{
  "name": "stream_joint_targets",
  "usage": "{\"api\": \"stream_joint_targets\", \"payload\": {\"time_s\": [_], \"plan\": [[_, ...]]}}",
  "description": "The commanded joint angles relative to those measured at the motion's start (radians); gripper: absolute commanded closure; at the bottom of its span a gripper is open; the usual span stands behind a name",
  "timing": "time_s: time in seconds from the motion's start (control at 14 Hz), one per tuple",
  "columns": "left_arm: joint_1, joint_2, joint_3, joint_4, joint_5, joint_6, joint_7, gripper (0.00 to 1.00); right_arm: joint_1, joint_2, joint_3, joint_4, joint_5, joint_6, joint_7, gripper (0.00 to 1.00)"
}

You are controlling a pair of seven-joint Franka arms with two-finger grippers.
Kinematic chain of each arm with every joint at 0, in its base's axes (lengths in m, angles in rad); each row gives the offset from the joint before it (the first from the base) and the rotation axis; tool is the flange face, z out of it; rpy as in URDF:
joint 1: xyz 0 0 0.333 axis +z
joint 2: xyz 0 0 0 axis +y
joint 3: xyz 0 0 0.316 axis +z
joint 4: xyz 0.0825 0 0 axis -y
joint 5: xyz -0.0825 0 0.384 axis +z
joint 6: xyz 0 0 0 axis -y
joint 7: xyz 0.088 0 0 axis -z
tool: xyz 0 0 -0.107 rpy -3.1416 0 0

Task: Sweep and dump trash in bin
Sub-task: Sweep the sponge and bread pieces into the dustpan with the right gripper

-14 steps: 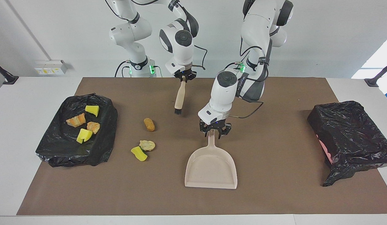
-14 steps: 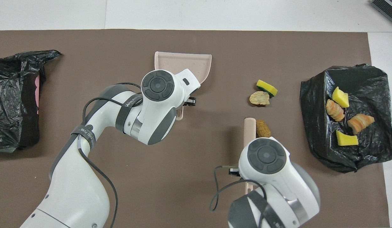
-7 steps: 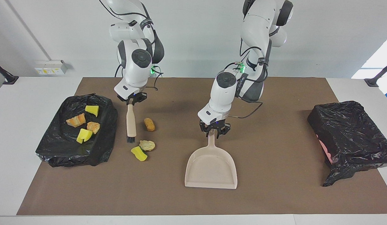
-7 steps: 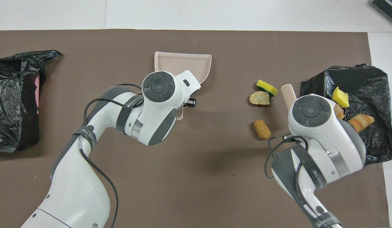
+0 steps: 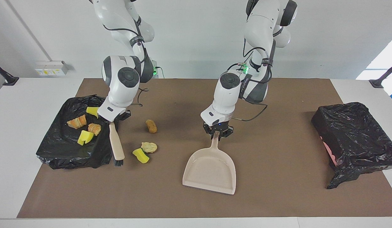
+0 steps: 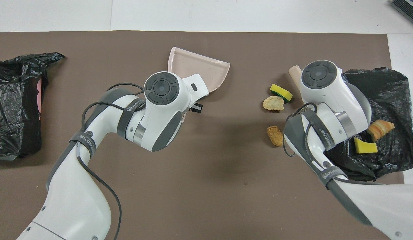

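white arms bent, brush (image 5: 116, 145), dustpan (image 5: 210, 172) held

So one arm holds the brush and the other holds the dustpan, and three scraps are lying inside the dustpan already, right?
Not quite. The dustpan is empty. The three scraps, a yellow sponge chunk, a pale bread lump and a brown lump, lie on the brown mat between the brush and the dustpan, as the facing view shows. The right tool does hold the brush, the left tool the dustpan.

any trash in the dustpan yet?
No, in the facing view the dustpan lies bare, and three scraps sit on the mat beside the brush.
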Motion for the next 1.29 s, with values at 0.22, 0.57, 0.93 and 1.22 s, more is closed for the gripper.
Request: {"api": "stream_joint_targets", "payload": {"time_s": [0.22,0.57,0.93,1.22], "plan": [[0.058,-0.114,0.008,-0.014,0.007,-0.267,0.507,1.00,0.020,-0.012,0.012,-0.028,0.345,-0.090,0.015,1.00],[0.082,-0.140,0.016,-0.065,0.028,-0.282,0.904,1.00,0.123,-0.031,0.016,-0.038,0.548,-0.098,0.184,1.00],[0.098,-0.192,0.014,-0.183,0.109,-0.205,1.168,1.00,0.166,-0.027,0.017,-0.030,0.676,-0.035,0.319,1.00],[0.099,-0.250,0.014,-0.313,0.123,-0.092,1.182,1.00,0.178,-0.027,0.017,-0.042,0.782,0.024,0.329,1.00]]}}
